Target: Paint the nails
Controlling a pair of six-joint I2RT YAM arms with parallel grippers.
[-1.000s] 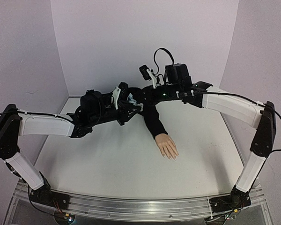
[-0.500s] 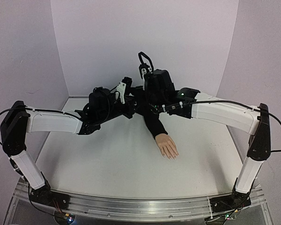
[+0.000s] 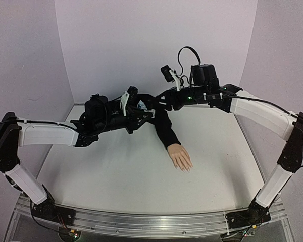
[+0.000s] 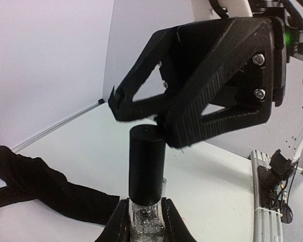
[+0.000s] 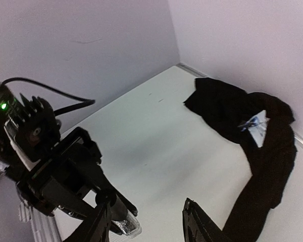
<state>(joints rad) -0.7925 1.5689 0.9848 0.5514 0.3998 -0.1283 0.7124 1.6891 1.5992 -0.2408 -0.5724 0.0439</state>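
Note:
The skin-coloured mannequin hand [image 3: 180, 157] lies palm down mid-table, its pale nails [image 3: 185, 169] towards the near edge, its black sleeve [image 3: 166, 129] running back. My left gripper [image 4: 147, 223] is shut on the glass body of a small clear bottle [image 4: 147, 218]; its black cap [image 4: 147, 164] is on. My right gripper [image 5: 149, 228] is open. In the right wrist view the capped bottle [image 5: 122, 220] sits beside its left finger [image 5: 102, 225], well clear of the other finger. From above, both grippers [image 3: 139, 108] [image 3: 159, 101] meet over the sleeve's far end.
Purple walls close in the back and both sides. The bunched end of the sleeve [image 5: 242, 113], with a white tag, lies near the back wall. A metal rail [image 3: 151, 222] runs along the near edge by the arm bases.
The right gripper's jaws have opened. Both arms swung in over the middle half a second ago and have drawn back out; the right wrist now sits higher and further right.

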